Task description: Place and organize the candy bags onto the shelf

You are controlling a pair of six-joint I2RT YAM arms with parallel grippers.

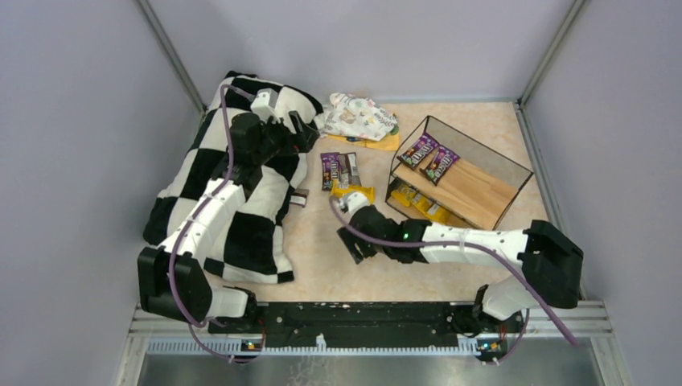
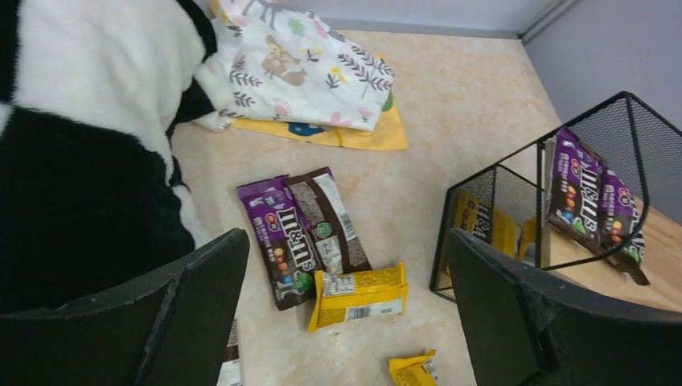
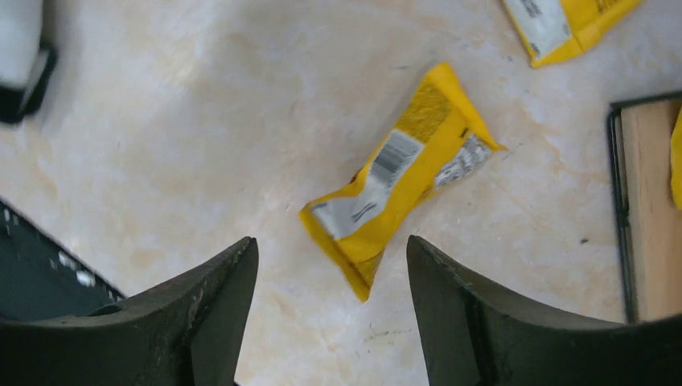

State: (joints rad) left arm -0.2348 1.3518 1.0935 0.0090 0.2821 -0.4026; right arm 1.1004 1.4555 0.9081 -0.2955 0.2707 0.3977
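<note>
The shelf (image 1: pixel 474 189) stands at the right, with two purple candy bags (image 1: pixel 429 157) on its upper board and yellow ones (image 1: pixel 420 203) on the lower. A purple bag (image 2: pixel 281 241), a brown bag (image 2: pixel 330 221) and a yellow bag (image 2: pixel 358 296) lie on the table; they also show in the top view (image 1: pixel 339 169). My right gripper (image 3: pixel 331 241) is open and empty, just above another yellow bag (image 3: pixel 402 173) lying flat. My left gripper (image 2: pixel 347 241) is open and empty, hovering over the blanket's edge (image 1: pixel 304 129). Part of another packet (image 2: pixel 229 366) shows by the blanket.
A black-and-white checkered blanket (image 1: pixel 241 201) covers the left of the table under my left arm. A white floral cloth bundle (image 1: pixel 359 115) lies on a flat yellow sheet (image 1: pixel 378 143) at the back. Grey walls enclose the table.
</note>
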